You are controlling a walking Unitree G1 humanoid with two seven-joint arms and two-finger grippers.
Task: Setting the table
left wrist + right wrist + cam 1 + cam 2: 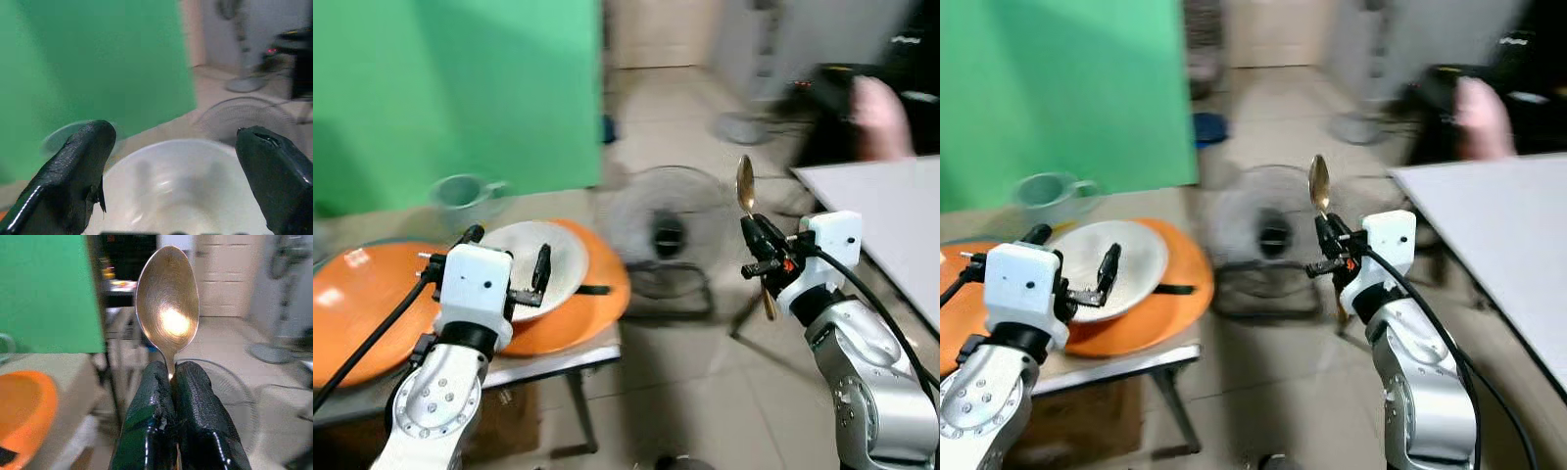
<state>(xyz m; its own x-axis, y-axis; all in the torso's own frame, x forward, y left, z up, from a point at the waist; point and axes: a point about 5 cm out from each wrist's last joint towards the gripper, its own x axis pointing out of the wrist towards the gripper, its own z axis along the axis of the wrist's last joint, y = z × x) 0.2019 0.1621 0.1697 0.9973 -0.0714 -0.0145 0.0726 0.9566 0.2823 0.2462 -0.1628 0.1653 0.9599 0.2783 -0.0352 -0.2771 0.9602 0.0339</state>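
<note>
My right gripper [759, 235] is shut on a golden spoon [745, 184], bowl end up, held in the air between two tables; the spoon [167, 316] rises from the closed fingers [146, 431]. My left gripper [507, 264] is open, its fingers in the air above a white bowl [558, 257] that rests on an orange plate [578, 313]. The bowl [171, 186] lies below and beyond the two black fingers [73, 176], not gripped.
A second orange plate [352, 304] and a pale green mug [462, 191] are on the small table at left. A floor fan [668, 235] lies on the tiled floor ahead. A white table [891, 215] stands at right, with a pink object [879, 116] beyond it.
</note>
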